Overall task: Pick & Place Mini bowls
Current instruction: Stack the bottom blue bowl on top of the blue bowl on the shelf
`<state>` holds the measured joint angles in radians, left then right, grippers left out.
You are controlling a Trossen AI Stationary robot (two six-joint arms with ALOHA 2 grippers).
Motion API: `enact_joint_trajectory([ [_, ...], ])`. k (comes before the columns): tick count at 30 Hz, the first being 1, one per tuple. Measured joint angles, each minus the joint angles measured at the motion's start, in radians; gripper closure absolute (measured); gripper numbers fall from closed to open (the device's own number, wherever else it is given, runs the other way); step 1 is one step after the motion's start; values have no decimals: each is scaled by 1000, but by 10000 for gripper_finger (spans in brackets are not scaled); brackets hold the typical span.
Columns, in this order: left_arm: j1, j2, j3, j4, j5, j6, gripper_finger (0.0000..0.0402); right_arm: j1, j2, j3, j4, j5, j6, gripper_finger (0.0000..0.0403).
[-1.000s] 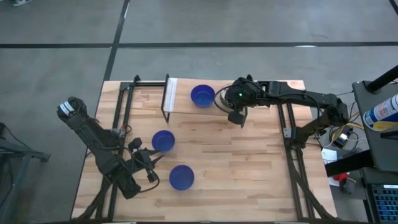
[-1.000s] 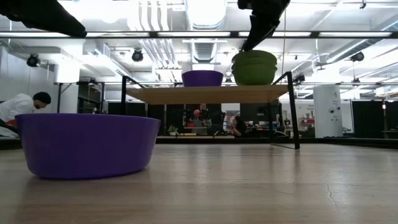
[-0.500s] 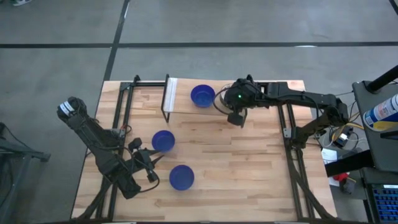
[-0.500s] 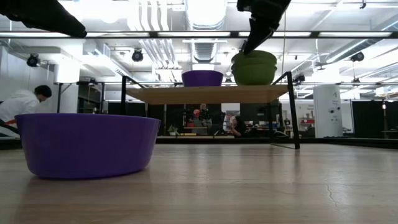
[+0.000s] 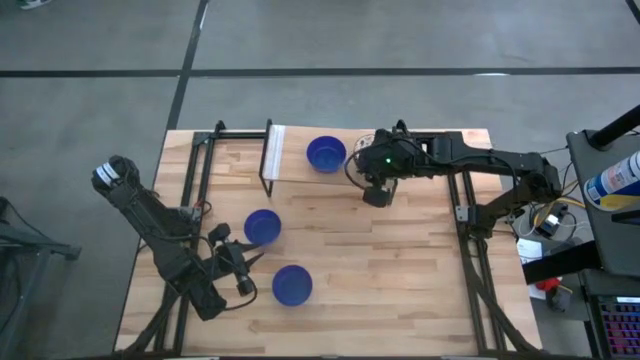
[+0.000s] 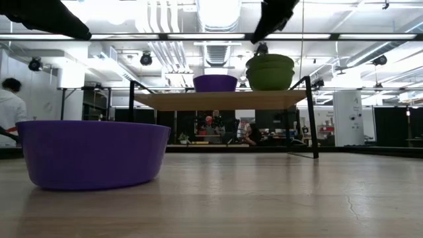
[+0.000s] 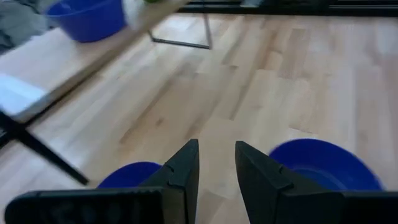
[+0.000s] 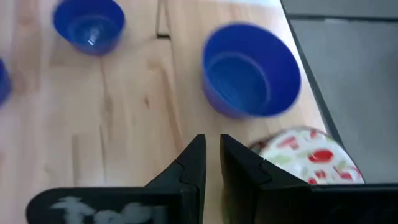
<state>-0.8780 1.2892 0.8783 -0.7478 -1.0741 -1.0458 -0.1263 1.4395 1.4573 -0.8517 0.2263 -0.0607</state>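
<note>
Three deep blue mini bowls show in the high view. One [image 5: 326, 154] stands on a raised wooden shelf [image 6: 225, 100] at the table's far side, and two [image 5: 262, 227] [image 5: 292, 285] rest on the tabletop. Speckled bowls [image 8: 308, 158] are stacked on the shelf beside the blue one [image 8: 252, 78]; in the low view the stack [image 6: 269, 71] looks green. My right gripper [image 5: 375, 196] [image 8: 212, 137] hovers just near of that stack, its fingers a narrow gap apart and holding nothing. My left gripper [image 5: 241, 273] [image 7: 216, 144] waits between the two tabletop bowls, slightly open.
Black frame legs [image 6: 310, 116] carry the shelf, and a white strip [image 5: 275, 150] lies at its left end. Bare wood stretches across the table's middle and right near part. People show in the room beyond the table [image 6: 10, 109].
My right gripper has risen away from the top of the speckled stack and drifted slightly toward the table's near edge. The bowls have kept their places. A person in the background has walked toward the picture's left.
</note>
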Motion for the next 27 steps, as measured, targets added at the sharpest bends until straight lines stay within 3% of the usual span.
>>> enact_joint_trajectory([
  [2,1,0,0,56,30,51,301,26,0,7,12,-7,1,360],
  [8,1,0,0,188,109,197,301,116,3,7,72,-175,-17,360],
  [15,1,0,0,217,142,255,301,211,47,-3,96,-175,-13,360],
  [27,49,0,0,216,142,209,308,376,218,-6,134,-185,-54,360],
])
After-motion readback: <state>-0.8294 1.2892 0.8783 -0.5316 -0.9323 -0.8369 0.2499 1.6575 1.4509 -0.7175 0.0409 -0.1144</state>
